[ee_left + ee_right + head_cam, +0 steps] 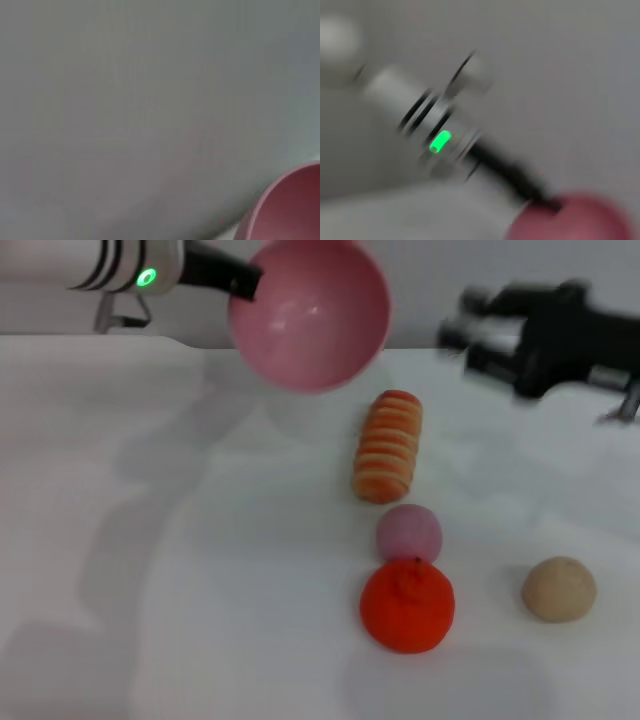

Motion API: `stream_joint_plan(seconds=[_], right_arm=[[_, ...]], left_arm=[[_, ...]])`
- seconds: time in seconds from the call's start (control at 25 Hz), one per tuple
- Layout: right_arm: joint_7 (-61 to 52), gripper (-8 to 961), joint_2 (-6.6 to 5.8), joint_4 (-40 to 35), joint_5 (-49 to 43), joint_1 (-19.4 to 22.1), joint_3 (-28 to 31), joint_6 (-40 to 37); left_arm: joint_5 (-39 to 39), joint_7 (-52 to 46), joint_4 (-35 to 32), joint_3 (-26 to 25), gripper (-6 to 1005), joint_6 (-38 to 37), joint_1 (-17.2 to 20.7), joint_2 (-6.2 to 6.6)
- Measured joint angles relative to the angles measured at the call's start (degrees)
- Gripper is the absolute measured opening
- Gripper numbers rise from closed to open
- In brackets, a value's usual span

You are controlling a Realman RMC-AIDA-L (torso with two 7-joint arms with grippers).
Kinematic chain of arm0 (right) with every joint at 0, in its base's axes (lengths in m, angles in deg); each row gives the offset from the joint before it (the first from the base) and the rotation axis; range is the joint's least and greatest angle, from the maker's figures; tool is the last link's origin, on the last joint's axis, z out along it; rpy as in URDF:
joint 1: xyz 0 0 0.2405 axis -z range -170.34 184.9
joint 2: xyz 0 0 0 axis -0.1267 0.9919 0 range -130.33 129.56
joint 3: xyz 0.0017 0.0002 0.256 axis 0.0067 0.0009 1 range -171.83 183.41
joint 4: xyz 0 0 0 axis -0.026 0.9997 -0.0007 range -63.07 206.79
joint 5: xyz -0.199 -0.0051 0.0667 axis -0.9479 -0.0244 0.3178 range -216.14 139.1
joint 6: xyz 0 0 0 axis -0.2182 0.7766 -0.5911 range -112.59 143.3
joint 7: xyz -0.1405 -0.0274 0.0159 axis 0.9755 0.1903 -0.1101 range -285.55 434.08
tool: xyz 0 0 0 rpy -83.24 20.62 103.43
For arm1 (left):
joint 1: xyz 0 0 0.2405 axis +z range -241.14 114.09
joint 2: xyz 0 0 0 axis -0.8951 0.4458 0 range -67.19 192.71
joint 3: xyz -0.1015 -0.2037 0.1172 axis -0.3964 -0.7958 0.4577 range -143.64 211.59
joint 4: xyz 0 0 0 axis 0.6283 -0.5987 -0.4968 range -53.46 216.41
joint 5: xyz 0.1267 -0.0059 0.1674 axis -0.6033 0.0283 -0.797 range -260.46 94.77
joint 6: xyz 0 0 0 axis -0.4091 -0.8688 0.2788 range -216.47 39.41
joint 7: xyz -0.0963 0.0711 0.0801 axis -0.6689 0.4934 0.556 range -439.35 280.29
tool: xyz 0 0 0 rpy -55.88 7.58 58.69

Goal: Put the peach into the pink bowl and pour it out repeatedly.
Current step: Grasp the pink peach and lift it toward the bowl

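Observation:
The pink bowl (310,315) hangs in the air at the back of the table, tipped on its side with its empty inside facing me. My left gripper (243,283) is shut on its rim from the left. The left wrist view catches a piece of the pink bowl (292,210). In the right wrist view I see the left arm and the pink bowl (572,220). The peach (408,533) lies on the white table (150,540), touching the tangerine in front of it. My right gripper (465,332) hovers at the back right, open and holding nothing.
A striped orange bread roll (388,445) lies just behind the peach, below the bowl. A bright orange tangerine (407,607) sits in front of the peach. A beige bun (559,588) rests to the right.

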Motion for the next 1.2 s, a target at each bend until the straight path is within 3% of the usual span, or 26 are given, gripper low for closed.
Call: stream_joint_plan(seconds=[0.12,0.2,0.24,0.52,0.84,1.2], right_arm=[[-14.75,393,0.05,-10.4,-15.45,-2.66,-2.56,-7.99],[-25.56,394,-0.01,-14.42,-25.33,-6.16,-3.64,-14.5],[-33.76,394,-0.03,-16.11,-33.83,-10.19,-4.81,-19.47],[-43.69,393,0.16,-11.38,-49.58,-17.11,-10.93,-21.4],[-45.57,394,0.35,1.21,-52.78,-19.29,-14.66,-11.78],[-47.52,394,0.48,9.49,-52.41,-20.59,-19.83,-0.5]], left_arm=[[-1.94,-0.25,-0.33,-1.88,45,-4.5,0.11,0.46],[-2.93,-0.47,-0.32,-2.15,45,-5.73,0.34,0.56],[-2.93,-0.47,-0.32,-2.15,45,-5.73,0.34,0.56],[-3.74,-0.35,0.11,-2.88,45,-7.11,1.68,0.66],[-3.79,-0.05,0.3,-2.51,44,-7.99,1.94,0.01],[-3.58,-0.01,0.01,-0.21,44,-8.53,1.92,-0.48]])
